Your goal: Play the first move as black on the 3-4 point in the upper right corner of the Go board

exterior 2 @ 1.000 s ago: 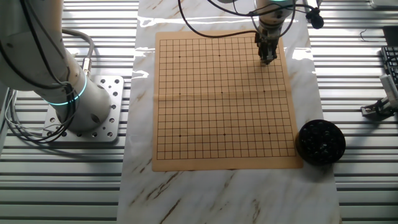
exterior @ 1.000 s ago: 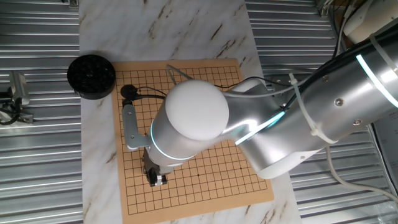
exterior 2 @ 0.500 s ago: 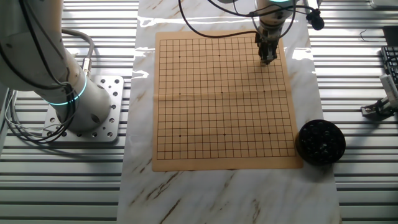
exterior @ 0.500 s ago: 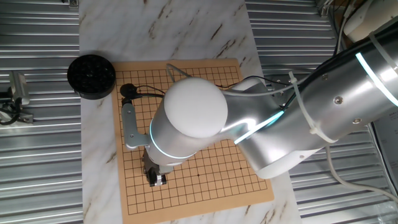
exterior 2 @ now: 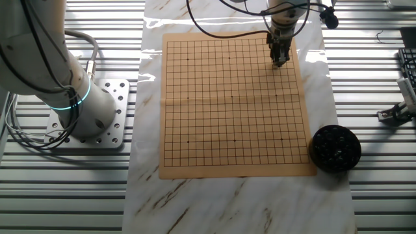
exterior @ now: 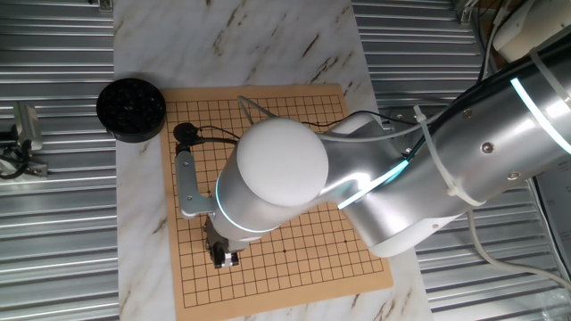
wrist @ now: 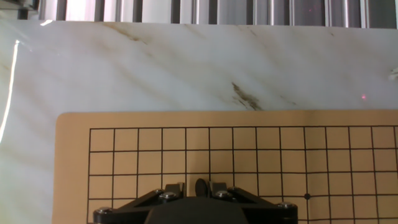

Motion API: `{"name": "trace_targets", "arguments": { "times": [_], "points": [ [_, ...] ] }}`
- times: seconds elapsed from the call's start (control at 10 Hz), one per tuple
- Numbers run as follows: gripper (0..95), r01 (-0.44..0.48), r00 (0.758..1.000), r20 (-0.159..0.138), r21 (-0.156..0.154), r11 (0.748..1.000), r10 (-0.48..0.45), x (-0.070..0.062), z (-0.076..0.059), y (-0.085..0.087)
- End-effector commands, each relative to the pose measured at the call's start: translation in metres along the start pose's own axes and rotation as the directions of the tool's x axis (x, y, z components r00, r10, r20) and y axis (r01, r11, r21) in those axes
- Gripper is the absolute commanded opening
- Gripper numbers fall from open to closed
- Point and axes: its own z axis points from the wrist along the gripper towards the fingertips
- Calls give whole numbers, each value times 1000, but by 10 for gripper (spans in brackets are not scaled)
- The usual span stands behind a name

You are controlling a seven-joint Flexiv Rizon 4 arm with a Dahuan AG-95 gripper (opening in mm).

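While the gripper (exterior 2: 280, 62) pinches a small dark stone (wrist: 201, 186) low over the board (exterior 2: 231, 104) near its corner, it should release squarely on the intersection.

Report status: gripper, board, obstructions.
Gripper low over board, far right corner; dark stone between its fingers. No stones on the grid. Bowl off-board.
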Motion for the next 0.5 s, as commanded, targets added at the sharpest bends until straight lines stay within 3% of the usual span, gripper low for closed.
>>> {"name": "trace_targets", "arguments": {
  "times": [0.1, 0.5],
  "points": [
    [190, 2, 1000, -1, 1, 1000, -2, 0, 0, 0],
    [190, 6, 1000, -5, 1, 1000, -5, 0, 0, 0]
  ]
}}
